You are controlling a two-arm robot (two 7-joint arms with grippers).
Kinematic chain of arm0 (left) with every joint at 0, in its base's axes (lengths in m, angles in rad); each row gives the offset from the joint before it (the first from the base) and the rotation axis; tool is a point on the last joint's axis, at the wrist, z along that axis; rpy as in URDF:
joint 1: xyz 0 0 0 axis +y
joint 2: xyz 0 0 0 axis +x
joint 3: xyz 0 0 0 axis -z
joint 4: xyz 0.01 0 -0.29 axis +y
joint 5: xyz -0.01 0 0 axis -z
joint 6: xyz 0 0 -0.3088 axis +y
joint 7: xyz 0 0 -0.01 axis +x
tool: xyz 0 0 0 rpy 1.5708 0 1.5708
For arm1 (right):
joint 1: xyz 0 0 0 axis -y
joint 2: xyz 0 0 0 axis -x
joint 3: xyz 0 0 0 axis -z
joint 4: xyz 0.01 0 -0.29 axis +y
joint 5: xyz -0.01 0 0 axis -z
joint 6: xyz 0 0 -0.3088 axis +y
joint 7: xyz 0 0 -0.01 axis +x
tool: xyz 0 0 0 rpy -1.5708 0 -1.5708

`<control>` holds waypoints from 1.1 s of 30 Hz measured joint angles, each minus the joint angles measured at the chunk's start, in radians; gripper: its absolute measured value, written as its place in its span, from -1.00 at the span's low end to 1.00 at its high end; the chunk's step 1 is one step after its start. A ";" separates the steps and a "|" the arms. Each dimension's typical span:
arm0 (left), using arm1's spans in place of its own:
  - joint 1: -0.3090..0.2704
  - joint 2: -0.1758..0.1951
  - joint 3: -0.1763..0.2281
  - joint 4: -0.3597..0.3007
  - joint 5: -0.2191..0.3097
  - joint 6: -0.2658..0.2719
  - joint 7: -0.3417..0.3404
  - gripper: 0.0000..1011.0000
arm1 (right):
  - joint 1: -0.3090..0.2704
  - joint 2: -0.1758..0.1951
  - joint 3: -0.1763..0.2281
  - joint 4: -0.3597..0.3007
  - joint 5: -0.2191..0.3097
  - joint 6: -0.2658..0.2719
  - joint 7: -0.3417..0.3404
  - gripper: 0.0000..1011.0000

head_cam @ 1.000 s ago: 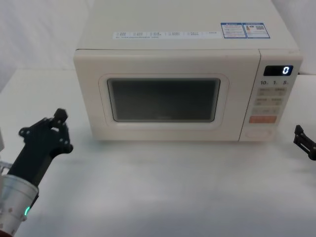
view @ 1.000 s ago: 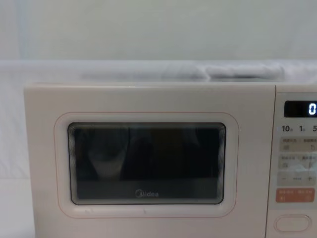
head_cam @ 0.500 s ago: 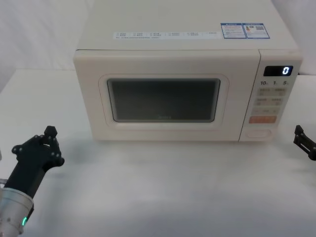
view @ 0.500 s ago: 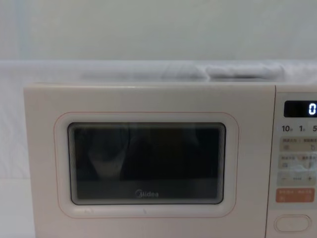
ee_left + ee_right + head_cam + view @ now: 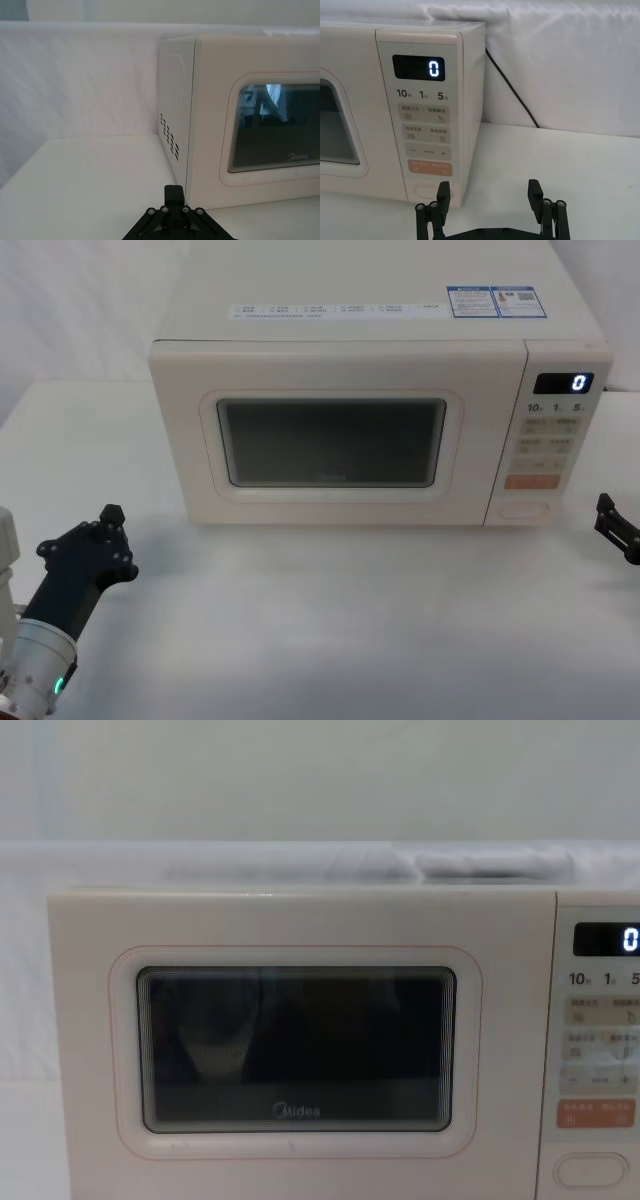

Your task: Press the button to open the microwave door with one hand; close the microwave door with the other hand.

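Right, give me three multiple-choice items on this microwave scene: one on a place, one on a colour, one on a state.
1. Where is the left end effector?
A. On the table, off the microwave's front-left corner
B. Pressing the keypad
C. On top of the microwave

2. What colour is the key just above the button?
A. Green
B. Orange
C. Black

3. What state is the microwave door in?
A. Wide open
B. Removed
C. Shut

Answers:
1 A, the head view shows it low at the left, apart from the microwave.
2 B, the orange key sits right over it.
3 C, the door lies flush with the front.
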 joint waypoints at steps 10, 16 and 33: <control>-0.008 -0.020 -0.014 0.031 0.028 0.026 -0.007 -1.00 | 0.000 0.000 0.000 0.000 0.000 0.000 0.000 0.98; -0.006 -0.027 -0.021 0.031 0.057 0.031 0.001 -1.00 | 0.000 0.000 0.000 0.000 0.000 0.000 0.000 0.98; -0.007 -0.025 -0.018 0.031 0.051 0.031 0.000 -0.40 | 0.000 0.000 0.000 0.000 0.000 0.000 0.000 0.98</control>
